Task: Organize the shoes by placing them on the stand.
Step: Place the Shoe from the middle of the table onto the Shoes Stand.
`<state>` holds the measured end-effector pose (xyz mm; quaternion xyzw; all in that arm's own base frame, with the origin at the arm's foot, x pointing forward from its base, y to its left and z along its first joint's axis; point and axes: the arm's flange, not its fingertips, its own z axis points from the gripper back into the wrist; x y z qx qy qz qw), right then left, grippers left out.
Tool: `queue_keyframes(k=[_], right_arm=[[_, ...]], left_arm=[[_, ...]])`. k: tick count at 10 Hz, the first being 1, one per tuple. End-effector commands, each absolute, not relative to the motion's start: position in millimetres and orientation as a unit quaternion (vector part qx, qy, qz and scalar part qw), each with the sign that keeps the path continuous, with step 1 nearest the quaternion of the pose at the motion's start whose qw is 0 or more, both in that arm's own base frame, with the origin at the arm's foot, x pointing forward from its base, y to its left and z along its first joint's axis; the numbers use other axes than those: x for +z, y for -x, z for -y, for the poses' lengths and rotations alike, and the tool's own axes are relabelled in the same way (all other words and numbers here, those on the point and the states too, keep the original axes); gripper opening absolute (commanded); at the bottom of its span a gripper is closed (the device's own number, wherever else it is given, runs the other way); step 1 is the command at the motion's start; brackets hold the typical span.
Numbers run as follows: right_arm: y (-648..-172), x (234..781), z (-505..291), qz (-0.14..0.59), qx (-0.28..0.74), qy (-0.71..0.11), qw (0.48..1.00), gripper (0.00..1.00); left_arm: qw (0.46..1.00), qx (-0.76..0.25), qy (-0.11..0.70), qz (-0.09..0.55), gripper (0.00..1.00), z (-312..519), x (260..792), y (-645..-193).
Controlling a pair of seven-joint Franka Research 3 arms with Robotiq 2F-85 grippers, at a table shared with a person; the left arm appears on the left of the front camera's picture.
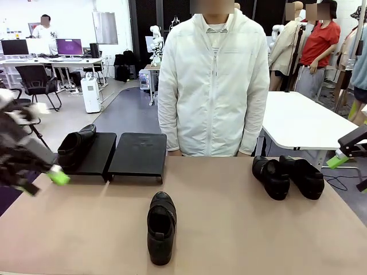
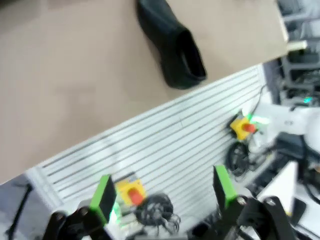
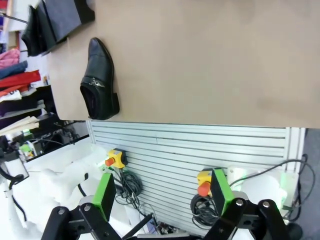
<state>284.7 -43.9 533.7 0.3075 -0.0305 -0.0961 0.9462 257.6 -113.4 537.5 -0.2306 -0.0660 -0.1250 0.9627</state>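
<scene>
One black shoe (image 1: 74, 146) lies on the left panel of the black stand (image 1: 139, 153). Another shoe (image 1: 161, 226) rests at the table's middle near the front edge, toe away from me; it appears again in both wrist views (image 2: 172, 45) (image 3: 100, 80). Two more shoes (image 1: 270, 176) (image 1: 302, 175) sit side by side at the right. My left gripper (image 1: 43, 182) hovers blurred at the left edge beside the stand, open and empty (image 2: 164, 192). My right gripper (image 1: 350, 172) hangs off the table's right edge, open and empty (image 3: 162, 194). The stand (image 3: 62, 17) shows top left in the right wrist view.
A person in a white jacket (image 1: 213, 86) stands at the far side behind the stand. The stand's right panel is bare. A slatted metal front panel (image 3: 200, 150) with yellow stop buttons (image 3: 115, 159) lies below the table edge. A white table (image 1: 304, 120) stands behind on the right.
</scene>
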Motion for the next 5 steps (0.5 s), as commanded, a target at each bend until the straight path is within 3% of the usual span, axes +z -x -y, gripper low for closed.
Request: queue_keyframes(k=[1,3,5], right_arm=[[-285.1,535.4,43.1,0.031,-0.099,-0.320,0.942,1.00],[-285.1,535.4,43.1,0.031,-0.099,-0.320,0.942,1.00],[-285.1,535.4,43.1,0.031,-0.099,-0.320,0.942,1.00]], left_arm=[[0.973,-0.155,0.169,0.032,1.00,203.2,547.1,-310.2],[0.987,-0.102,0.121,0.030,1.00,259.7,524.6,-333.1],[0.991,-0.122,0.050,-0.012,1.00,280.7,512.1,-329.6]])
